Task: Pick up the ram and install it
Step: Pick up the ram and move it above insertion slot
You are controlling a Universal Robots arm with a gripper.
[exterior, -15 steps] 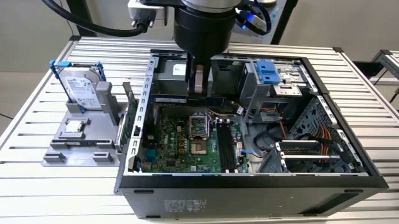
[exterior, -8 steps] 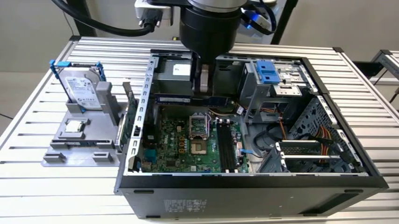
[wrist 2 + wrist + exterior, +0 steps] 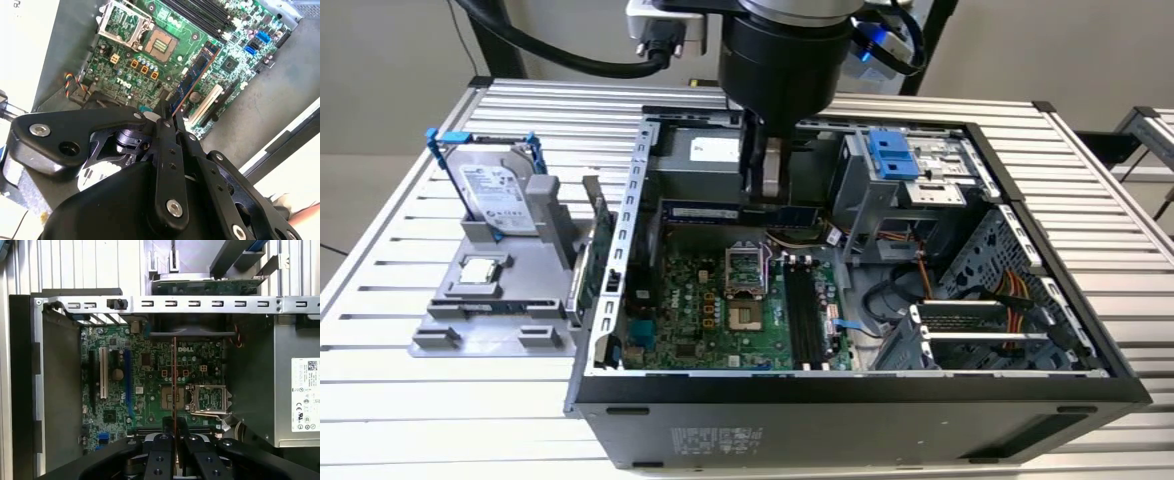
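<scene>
The black fingers (image 3: 161,455) of the gripper (image 3: 173,440) are closed on the ram (image 3: 173,380), a long, thin, dark blue-green circuit-board stick, clamped by its flat faces partway along its length. In the first wrist view the stick shows edge-on, as a narrow line running out from the fingertips. The ram hangs inside the open black computer case (image 3: 854,400), above the green motherboard (image 3: 700,315) and apart from it. In the exterior view it is near the grey power-supply box (image 3: 700,150) at the case's far end. The long black memory slots (image 3: 803,315) lie on the board to the exterior view's right of the square metal processor socket (image 3: 744,275), and they appear empty. Judgement: the pick-up is done, the carry toward installation is in hand, and nothing is seated yet. The stick's length lies crosswise to the slots in the exterior view and the first wrist view. Seating therefore calls for turning it parallel to a slot, setting its lower edge squarely over that slot, and pressing straight down.
</scene>
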